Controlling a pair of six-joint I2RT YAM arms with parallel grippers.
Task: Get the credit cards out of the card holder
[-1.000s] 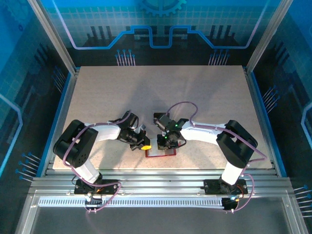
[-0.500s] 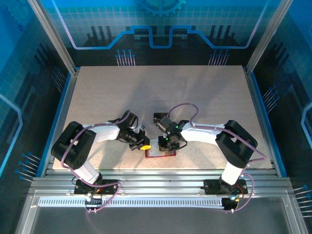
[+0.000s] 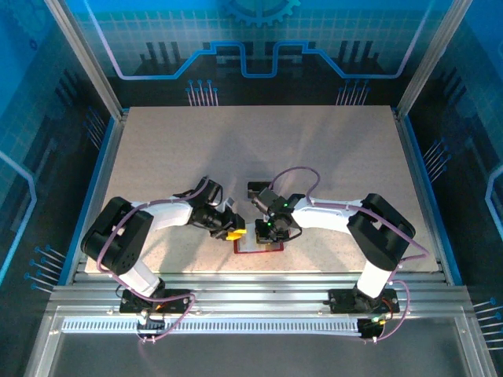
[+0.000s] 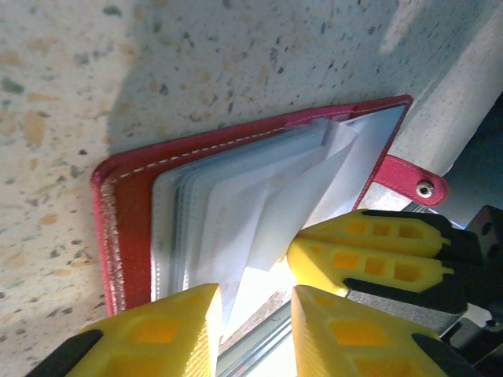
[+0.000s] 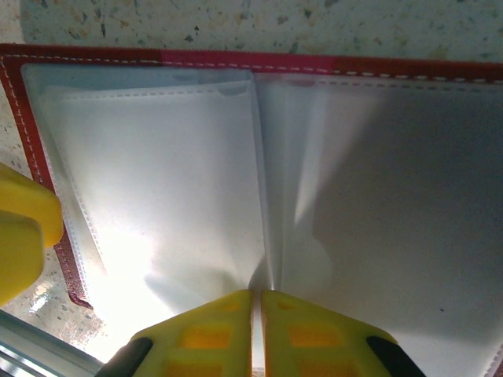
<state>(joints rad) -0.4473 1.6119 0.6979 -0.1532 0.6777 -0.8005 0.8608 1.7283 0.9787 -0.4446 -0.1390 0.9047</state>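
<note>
From above: finds the card holder (image 3: 259, 247) lying open on the table (image 3: 251, 149), close to the near edge and about midway between left and right. Puts the left gripper (image 3: 235, 233) at its left end and the right gripper (image 3: 272, 231) over its middle, both down low on it. Cannot judge either pincer from this height.

Through the left wrist: shows the red cover (image 4: 130, 196) flat on the speckled top, pale sleeves (image 4: 251, 196) fanned up from it, and the snap tab (image 4: 409, 177) poking out at the right of this view. Places the left gripper (image 4: 251, 330) at the sleeves' loose edge, narrowly parted and gripping nothing, with a sleeve corner dipping toward the gap. Catches the right gripper's fingers (image 4: 369, 271) just beside, pressed together. Cannot tell the credit cards apart from the stacked sleeve edges here.

Through the right wrist: looks down on two pale sleeve pages with a fold between them, inside a red stitched border (image 5: 236, 59). Has the right gripper (image 5: 256, 318) clamped on the near edge of the middle leaf, at the fold. Catches one left finger (image 5: 20, 236) at the left border.

On handling, as judgement: expect a light, floppy wallet, likely to slide or lift unless pinned, with thin, slick sleeves that buckle. Expect stiff, smooth, thin cards. Best to pinch an exposed short edge at a pocket mouth and draw it straight out along the pocket.
</note>
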